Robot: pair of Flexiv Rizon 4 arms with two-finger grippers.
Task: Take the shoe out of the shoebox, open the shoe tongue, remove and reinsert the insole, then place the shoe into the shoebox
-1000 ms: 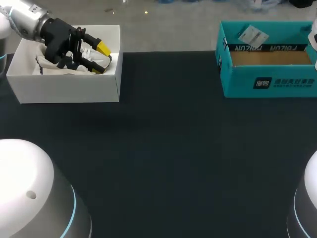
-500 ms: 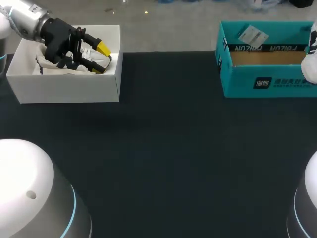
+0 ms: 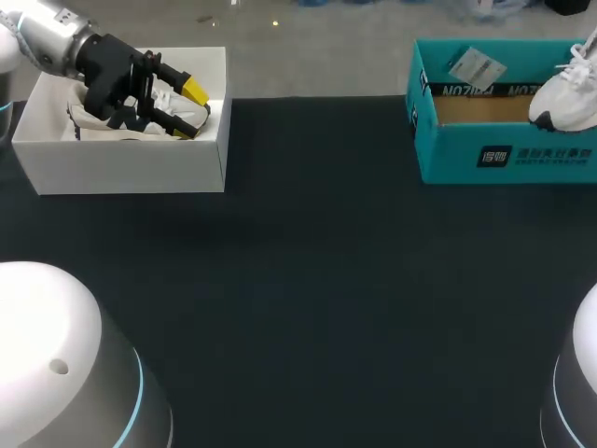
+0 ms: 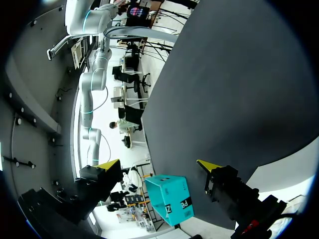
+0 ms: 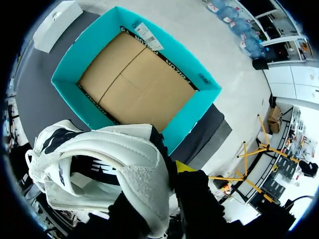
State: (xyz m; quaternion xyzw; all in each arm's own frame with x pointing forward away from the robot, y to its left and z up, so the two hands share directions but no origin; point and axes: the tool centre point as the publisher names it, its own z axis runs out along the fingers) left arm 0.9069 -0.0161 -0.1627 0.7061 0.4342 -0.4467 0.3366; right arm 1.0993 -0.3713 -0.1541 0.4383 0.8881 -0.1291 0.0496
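Observation:
A white shoe (image 3: 567, 101) with dark trim hangs at the right edge of the head view, above the right end of the open teal shoebox (image 3: 504, 149). In the right wrist view my right gripper (image 5: 167, 172) is shut on the shoe (image 5: 99, 164) at its collar. One yellow fingertip (image 5: 183, 167) shows and the other is hidden behind the shoe. The shoebox (image 5: 79, 64) lies below it, showing its brown cardboard floor. My left gripper (image 3: 192, 110) stands open over a white box (image 3: 131, 168) at the far left. In the left wrist view the left gripper (image 4: 157, 164) holds nothing.
The white box holds a white shoe (image 3: 93, 117) under my left gripper. A tag (image 3: 476, 65) lies at the back rim of the shoebox. Dark table (image 3: 308, 280) stretches between the two boxes.
The shoe has come into the head view from the right edge, moving left over the shoebox. My left arm has not moved.

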